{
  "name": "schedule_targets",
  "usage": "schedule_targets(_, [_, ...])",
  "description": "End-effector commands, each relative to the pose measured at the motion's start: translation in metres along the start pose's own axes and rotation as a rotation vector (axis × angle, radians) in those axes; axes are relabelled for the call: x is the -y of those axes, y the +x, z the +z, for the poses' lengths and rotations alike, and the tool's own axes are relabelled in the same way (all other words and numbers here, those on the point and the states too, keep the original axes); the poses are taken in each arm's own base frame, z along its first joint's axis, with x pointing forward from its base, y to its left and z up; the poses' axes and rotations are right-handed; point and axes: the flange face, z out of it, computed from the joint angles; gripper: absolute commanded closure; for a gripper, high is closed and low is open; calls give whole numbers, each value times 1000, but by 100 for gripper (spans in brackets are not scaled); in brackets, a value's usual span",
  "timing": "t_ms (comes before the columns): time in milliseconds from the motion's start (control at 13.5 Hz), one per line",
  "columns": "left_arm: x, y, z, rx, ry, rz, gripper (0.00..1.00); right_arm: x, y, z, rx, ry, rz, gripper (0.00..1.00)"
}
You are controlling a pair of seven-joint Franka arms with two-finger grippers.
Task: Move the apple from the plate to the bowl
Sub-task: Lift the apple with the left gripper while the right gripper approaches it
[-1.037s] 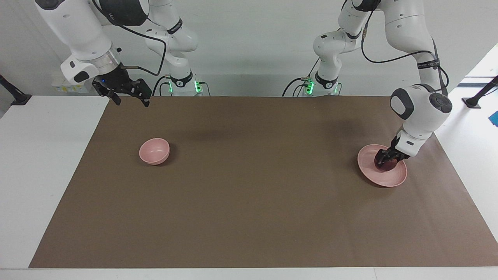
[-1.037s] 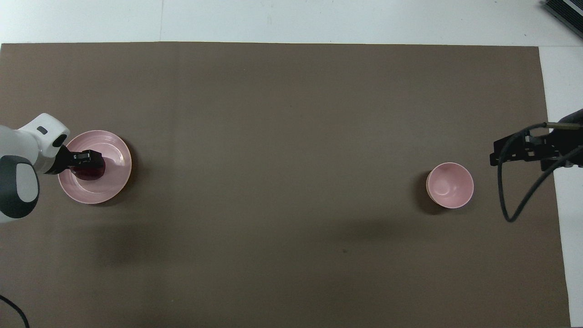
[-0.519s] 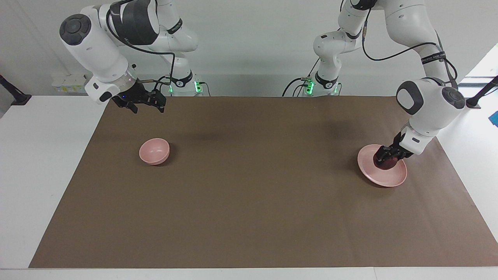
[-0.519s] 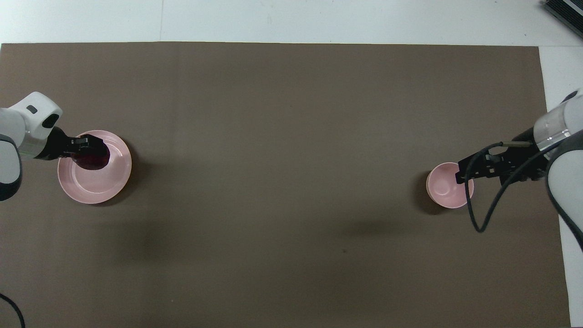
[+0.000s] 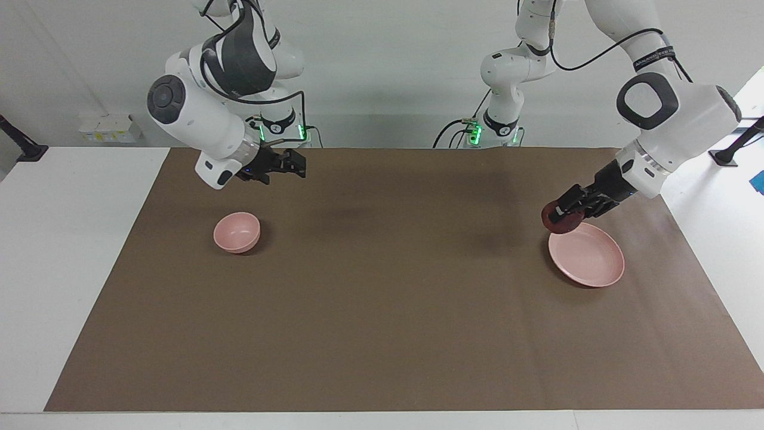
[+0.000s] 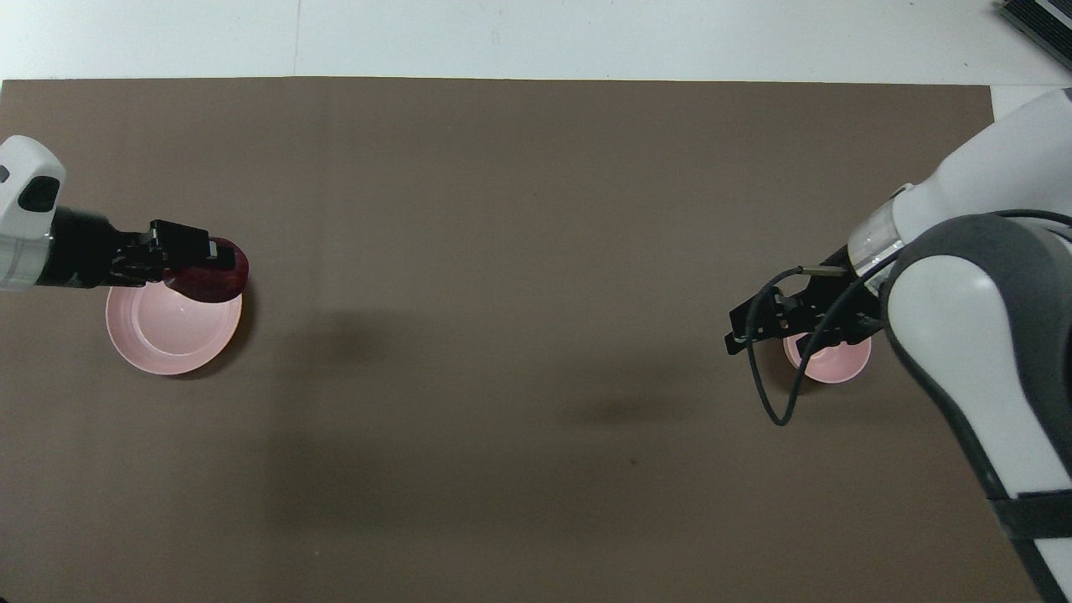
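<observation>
The left gripper (image 5: 559, 216) clamps the apple (image 5: 558, 222) in the air over the plate's (image 5: 588, 263) rim — pickup done. The carry to the bowl (image 5: 237, 232) remains — the right gripper (image 5: 296, 166) hangs open above the table.

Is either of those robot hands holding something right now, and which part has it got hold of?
The left gripper holds the apple by its sides, lifted over the plate rim. The right gripper is open, holding nothing.

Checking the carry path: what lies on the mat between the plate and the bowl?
Nothing: between the plate and the bowl only bare brown mat shows, in both the facing and overhead views.
</observation>
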Motion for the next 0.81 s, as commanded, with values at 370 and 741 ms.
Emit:
schedule_targets(370, [-91,-26,23,47,-308,-2,100,105,0,21,-3,277,396,0])
schedule_targets(741, [-125,-34,33,66,-447,-20,100,160,-12,24,109,451,720,0])
